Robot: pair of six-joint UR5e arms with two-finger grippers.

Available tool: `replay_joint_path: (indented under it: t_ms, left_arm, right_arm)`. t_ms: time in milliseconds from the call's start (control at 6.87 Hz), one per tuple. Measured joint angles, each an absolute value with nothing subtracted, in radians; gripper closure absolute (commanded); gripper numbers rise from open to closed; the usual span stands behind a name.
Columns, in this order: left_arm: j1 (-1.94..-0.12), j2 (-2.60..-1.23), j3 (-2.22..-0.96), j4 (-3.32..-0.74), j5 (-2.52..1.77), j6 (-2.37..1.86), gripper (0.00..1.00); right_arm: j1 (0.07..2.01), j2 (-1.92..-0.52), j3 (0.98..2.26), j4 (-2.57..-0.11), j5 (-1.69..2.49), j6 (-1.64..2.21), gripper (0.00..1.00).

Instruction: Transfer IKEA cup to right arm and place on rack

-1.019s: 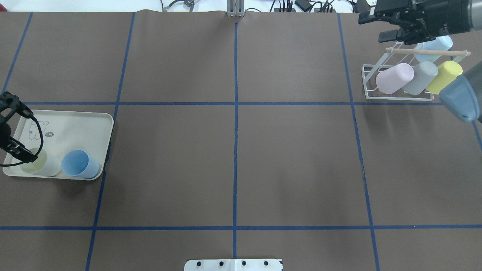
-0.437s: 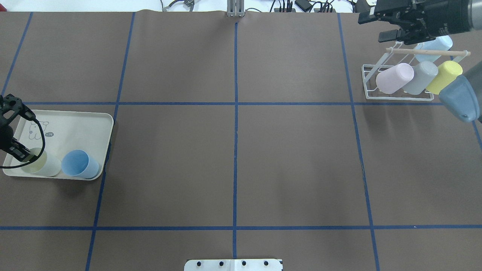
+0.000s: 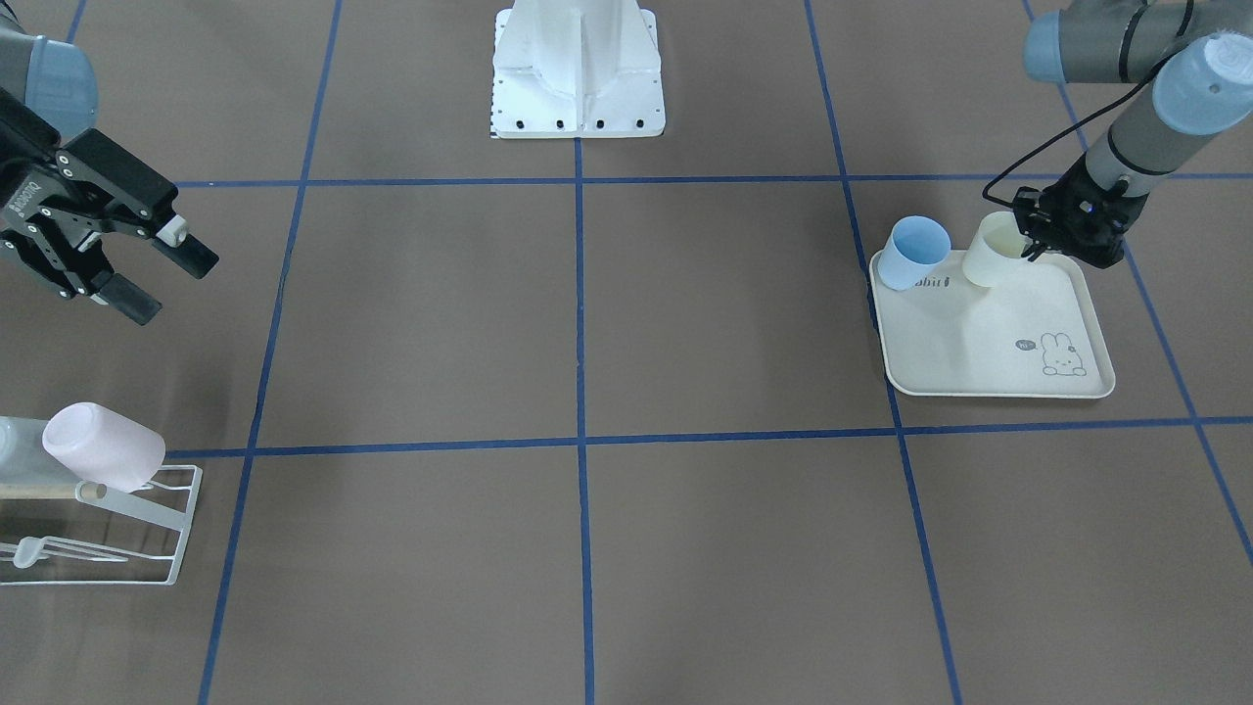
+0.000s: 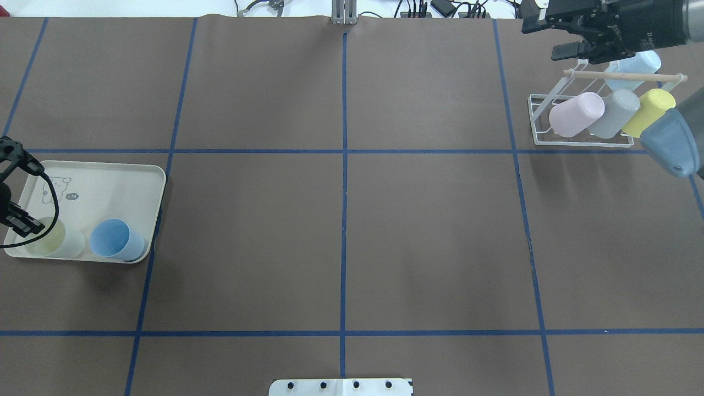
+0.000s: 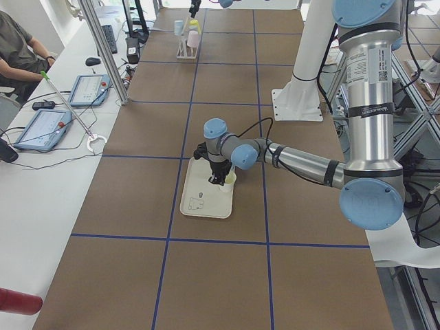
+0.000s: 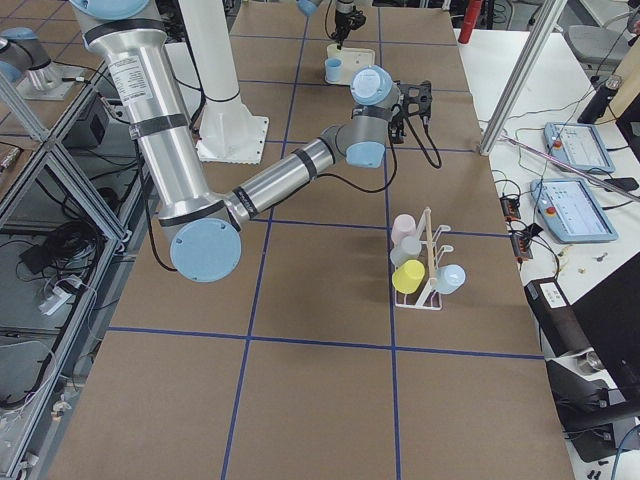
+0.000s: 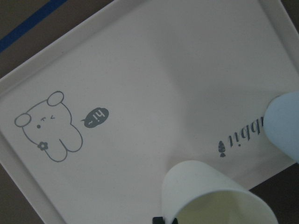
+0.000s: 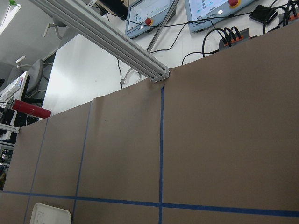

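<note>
The cream IKEA cup point(image 4: 52, 243) is at the near left corner of the rabbit-printed tray point(image 4: 110, 187). My left gripper point(image 4: 23, 223) is shut on its rim; it shows the same way in the front view, with gripper point(image 3: 1030, 243) and cup point(image 3: 987, 257). The left wrist view shows the cup point(image 7: 210, 196) from above, open side up, over the tray point(image 7: 140, 70). My right gripper point(image 4: 542, 39) is open and empty, hovering just beyond the white wire rack point(image 4: 583, 140). The rack also shows in the front view point(image 3: 147, 529).
A blue cup point(image 4: 114, 240) stands on the tray beside the cream cup. The rack holds a pink cup point(image 4: 575, 114), a grey one point(image 4: 613, 113), a yellow one point(image 4: 649, 110) and a pale blue one point(image 4: 635, 69). The robot base point(image 3: 578, 69) is at the table's near edge.
My left gripper has shifted a little to the left and the cream cup has moved with it. The right gripper has stayed where it was.
</note>
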State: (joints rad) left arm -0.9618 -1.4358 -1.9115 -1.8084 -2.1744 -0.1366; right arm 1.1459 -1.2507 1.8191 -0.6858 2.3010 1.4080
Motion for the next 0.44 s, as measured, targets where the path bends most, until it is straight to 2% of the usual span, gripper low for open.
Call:
replay_joint_path:
  t_ms: [437]
  left_arm:
    - [-1.163,-1.453,-1.936,-1.804,-2.139,-0.166,1.0]
  right_arm:
    - [1.146,-1.244,1.819,-0.687,2.301,1.409,0.0]
